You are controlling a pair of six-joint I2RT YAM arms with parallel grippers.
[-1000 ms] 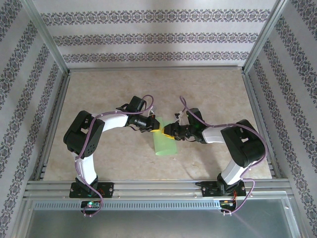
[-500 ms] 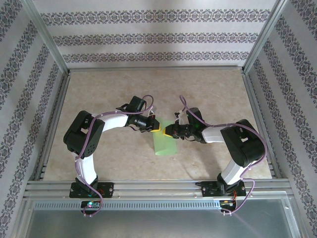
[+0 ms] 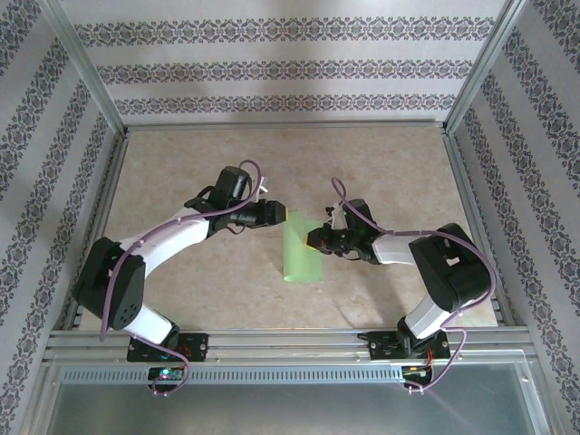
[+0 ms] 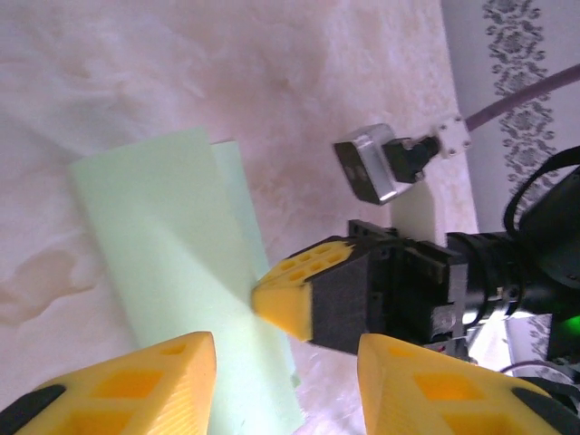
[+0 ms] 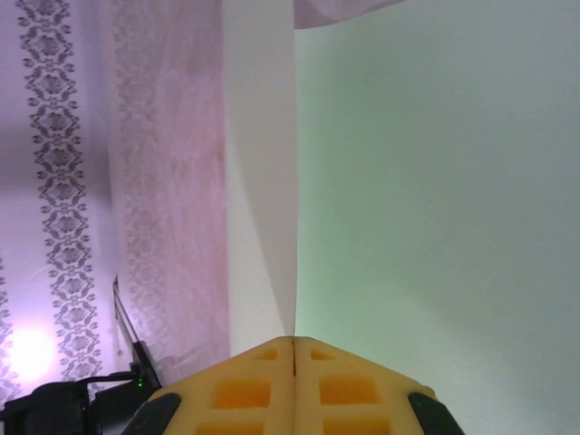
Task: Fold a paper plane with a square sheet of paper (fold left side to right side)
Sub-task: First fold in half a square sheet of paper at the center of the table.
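Observation:
The square sheet of paper [image 3: 301, 254] is light green and folded into a tall strip, lying mid-table with its upper layer raised on the right. My right gripper [image 3: 313, 240] is shut on the paper's right edge; in the right wrist view its closed fingertips [image 5: 294, 344] pinch the layers of paper [image 5: 435, 199]. My left gripper [image 3: 281, 216] hovers just off the strip's far left corner. Its yellow fingers [image 4: 145, 376] stand apart in the left wrist view, nothing between them, with the paper [image 4: 163, 254] and the right gripper's tip [image 4: 292, 297] beyond.
The beige marbled tabletop [image 3: 181, 163] is fenced by aluminium rails [image 3: 272, 343] at the near edge and by patterned walls on three sides. The right arm's wrist camera [image 4: 367, 168] sits just above its fingers.
The left gripper has let go of the paper, opened and drawn back up and to the left as its arm stretched out. The right gripper closed on the paper's edge and stays there.

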